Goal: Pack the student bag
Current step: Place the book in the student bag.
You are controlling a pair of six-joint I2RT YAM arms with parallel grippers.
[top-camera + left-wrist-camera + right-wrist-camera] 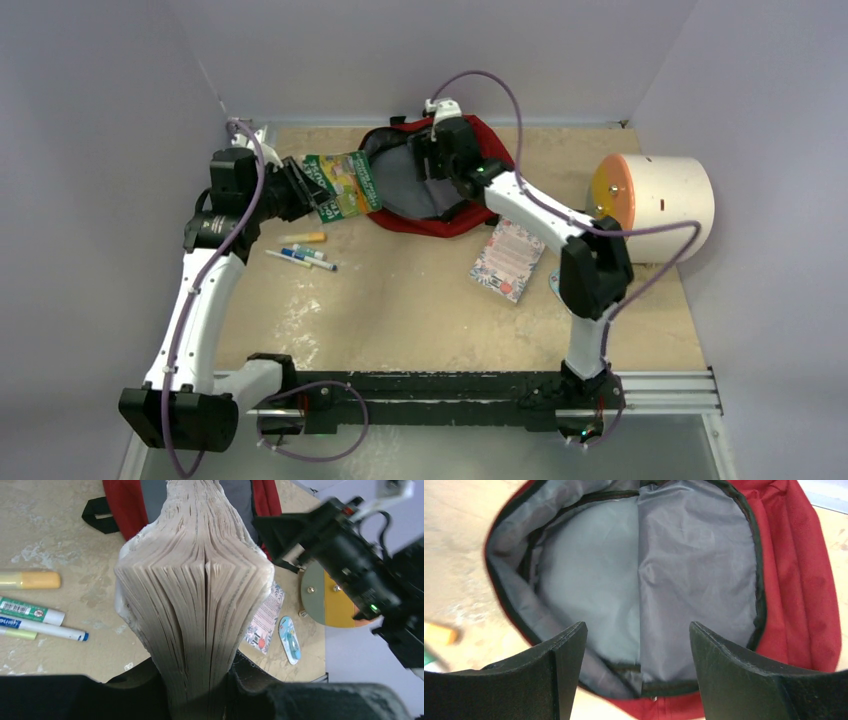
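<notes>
The tabletop point(420, 310) is a scuffed beige board, closed in by plain pale walls point(400, 50) on the left, far and right sides. A black-and-metal rail point(450, 390) runs along the near edge and carries both arm bases.

The student bag point(445, 224) lies at the far middle of the tabletop, close to the back wall. Its mouth gapes open on the grey lining. The right end effector point(636, 630) hangs directly over that mouth, and its fingers point(559, 665) stand wide apart with nothing between them. Its wrist view looks straight down into the empty grey interior.

The left end effector point(312, 192) is just left of the bag, clamped on a thick paperback book point(345, 183) with a green cover. The book is held off the surface, and from above its far end overlaps the bag's left rim. In the left wrist view its page edges fan out above the grip.

A yellow highlighter point(303, 238), a green-labelled marker point(30, 611) and a white pen point(45, 628) with a blue cap lie together below the book, near the left arm. A floral notebook point(508, 260) rests flat under the right arm's forearm. A cream cylinder point(665, 205) with an orange-yellow face sits beside the right wall. The bare stretch of board runs across the middle and near part, between the two arms.
</notes>
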